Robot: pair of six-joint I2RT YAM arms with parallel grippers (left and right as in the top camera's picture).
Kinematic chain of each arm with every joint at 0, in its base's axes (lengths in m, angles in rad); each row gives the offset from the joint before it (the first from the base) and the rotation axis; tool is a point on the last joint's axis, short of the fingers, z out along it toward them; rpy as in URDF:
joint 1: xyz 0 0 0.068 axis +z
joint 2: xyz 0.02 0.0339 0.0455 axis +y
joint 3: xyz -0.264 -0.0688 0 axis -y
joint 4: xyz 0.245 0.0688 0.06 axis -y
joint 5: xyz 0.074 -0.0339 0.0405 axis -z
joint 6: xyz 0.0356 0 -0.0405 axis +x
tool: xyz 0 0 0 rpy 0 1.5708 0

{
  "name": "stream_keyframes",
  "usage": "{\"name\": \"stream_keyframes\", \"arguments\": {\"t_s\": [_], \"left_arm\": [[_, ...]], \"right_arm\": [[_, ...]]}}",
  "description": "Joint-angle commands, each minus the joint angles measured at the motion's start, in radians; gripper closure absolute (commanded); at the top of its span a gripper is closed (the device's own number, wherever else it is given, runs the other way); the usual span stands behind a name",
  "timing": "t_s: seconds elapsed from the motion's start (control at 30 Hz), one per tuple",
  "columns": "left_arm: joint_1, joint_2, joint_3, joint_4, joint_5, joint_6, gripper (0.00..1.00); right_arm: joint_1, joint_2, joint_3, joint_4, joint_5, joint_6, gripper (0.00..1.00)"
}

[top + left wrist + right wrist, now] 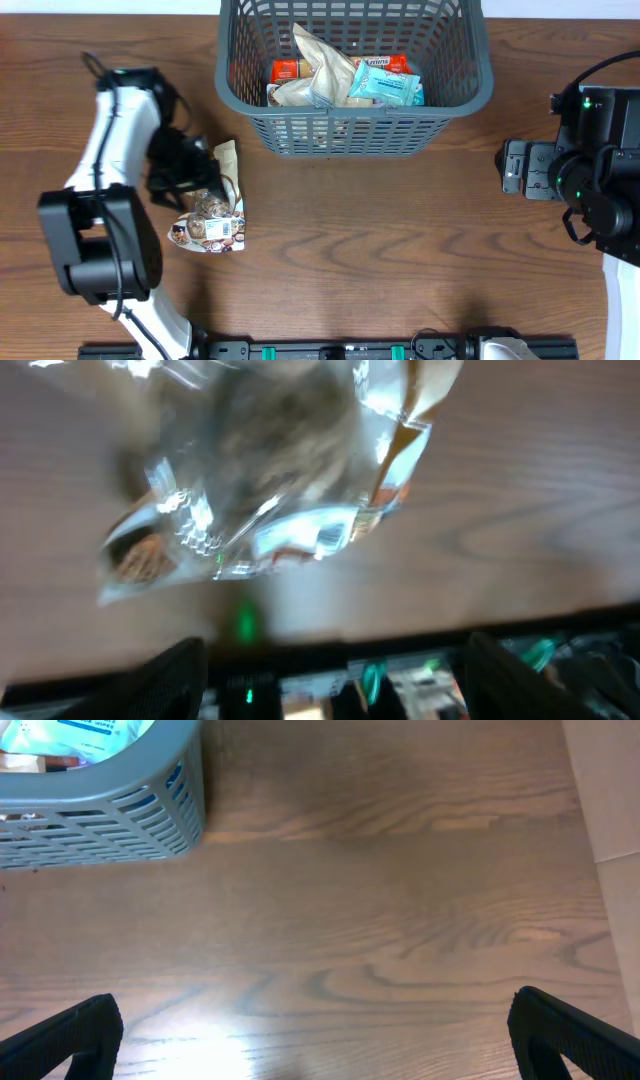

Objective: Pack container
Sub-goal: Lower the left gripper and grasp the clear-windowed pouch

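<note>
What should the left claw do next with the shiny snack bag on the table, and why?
Probably lower onto the snack bag and close. The left claw is open right by it, gripping nothing, and the bag lies on the table outside the basket, where other packets already sit.

My left wrist feed is smeared: the packet (270, 490) shows as glare and blur, its print unreadable, and only the tips of the left fingers (165, 680) clear the bottom edge. Overhead, the top edge crops the basket (352, 135) and the right arm (600, 180) runs off frame. My right wrist view catches just one basket corner
</note>
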Motion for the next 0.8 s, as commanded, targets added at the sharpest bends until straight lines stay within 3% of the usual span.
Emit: {"name": "stream_keyframes", "arguments": {"t_s": [0.0,0.23,0.5,0.77], "left_arm": [[-0.062,0.006,-0.050,0.071,-0.023,-0.084,0.25],[-0.180,0.005,-0.124,0.261,-0.238,-0.230,0.25],[-0.212,0.002,-0.135,0.323,-0.380,-0.344,0.25],[-0.212,-0.066,-0.135,0.347,-0.387,-0.376,0.25]], "right_arm": [[-0.010,0.004,-0.003,-0.001,-0.003,0.002,0.01],[-0.010,0.004,-0.003,-0.009,-0.004,0.002,0.01],[-0.010,0.004,-0.003,-0.008,-0.003,0.002,0.01],[-0.018,0.004,-0.003,-0.008,-0.003,0.002,0.01]]}}
